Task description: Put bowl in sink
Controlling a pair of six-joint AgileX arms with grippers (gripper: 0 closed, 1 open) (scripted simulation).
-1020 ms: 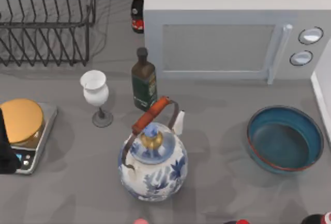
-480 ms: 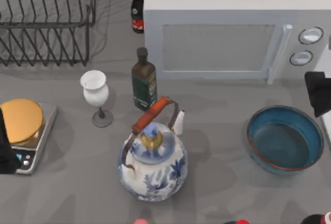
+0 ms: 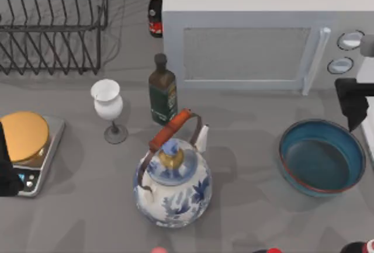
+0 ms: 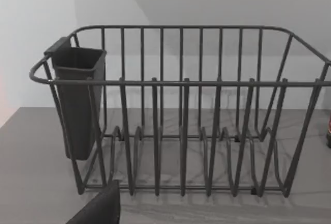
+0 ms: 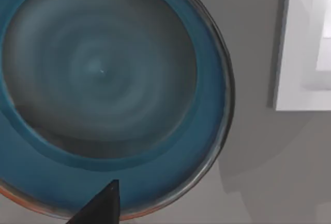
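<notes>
The teal-blue bowl [image 3: 321, 156] with a thin reddish rim sits upright on the grey counter at the right, and nothing lies in it. My right gripper [image 3: 352, 104] hangs as a dark shape just beyond the bowl's far right rim. In the right wrist view the bowl [image 5: 103, 79] lies straight below, with a dark tip of that gripper [image 5: 101, 206] over its rim. A white ledge [image 3: 367, 98], apparently the sink's edge, runs along the table's right side next to the bowl. My left arm [image 3: 4, 168] stays parked at the left edge.
A blue-and-white teapot [image 3: 172, 186] stands mid-table, with a white goblet [image 3: 108, 107] and a dark bottle [image 3: 162, 92] behind it. A microwave [image 3: 263, 37] fills the back right, a wire dish rack [image 3: 52, 25] the back left. A scale [image 3: 26, 142] sits at the left.
My right gripper came in from the right edge and has shifted a little leftward toward the bowl's far rim. The bowl and the left arm have not moved.
</notes>
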